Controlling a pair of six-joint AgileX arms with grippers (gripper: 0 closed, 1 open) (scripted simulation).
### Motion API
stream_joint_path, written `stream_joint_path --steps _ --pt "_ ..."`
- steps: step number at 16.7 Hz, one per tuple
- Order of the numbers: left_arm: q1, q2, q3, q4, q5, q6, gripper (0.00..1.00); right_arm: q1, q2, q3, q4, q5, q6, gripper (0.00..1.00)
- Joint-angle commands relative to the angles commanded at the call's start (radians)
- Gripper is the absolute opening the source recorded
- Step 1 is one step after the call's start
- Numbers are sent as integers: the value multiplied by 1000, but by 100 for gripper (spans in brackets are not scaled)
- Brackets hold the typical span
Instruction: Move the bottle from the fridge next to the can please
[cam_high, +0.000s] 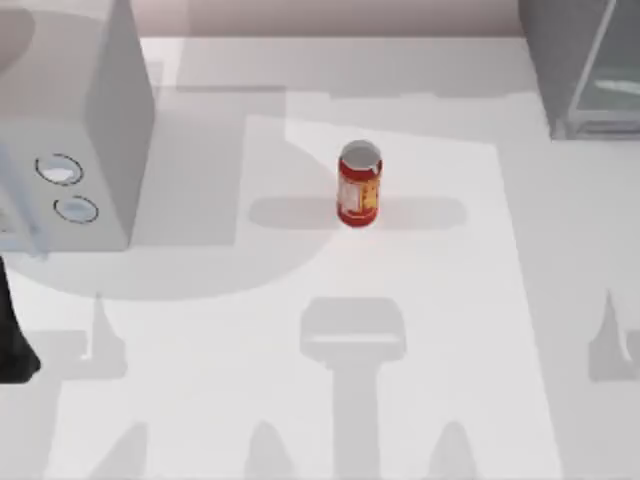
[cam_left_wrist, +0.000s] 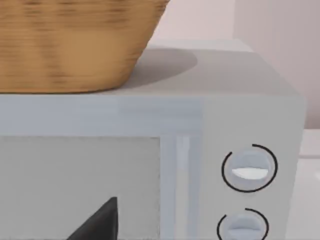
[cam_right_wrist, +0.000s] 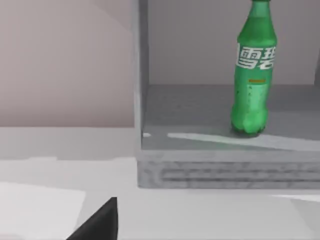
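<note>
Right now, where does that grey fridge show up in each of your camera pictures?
Top view: the fridge stands at the table's far right corner, its front open.
Left wrist view: not in it; this camera faces the dial box with a basket on top.
Right wrist view: the open fridge, the bottle upright inside.
Shared landmark: the fridge's light frame.

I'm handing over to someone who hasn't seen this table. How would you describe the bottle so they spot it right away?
Start at the fridge, the large grey cabinet at the table's far right corner. Its inside is visible in the right wrist view, and the bottle stands upright on the floor of the compartment. It is translucent green with a white-lettered label, unlike the short red can out on the open table.
</note>
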Motion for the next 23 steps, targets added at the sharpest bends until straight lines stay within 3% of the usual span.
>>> stream_joint_path --steps 5,9,23 --pt "0 0 0 0 0 0 100 -11 62 44 51 -5 0 100" --pt "0 0 0 0 0 0 100 -41 294 179 208 -28 4 100" --pt "0 0 0 0 0 0 100 -182 1816 827 966 -154 16 100"
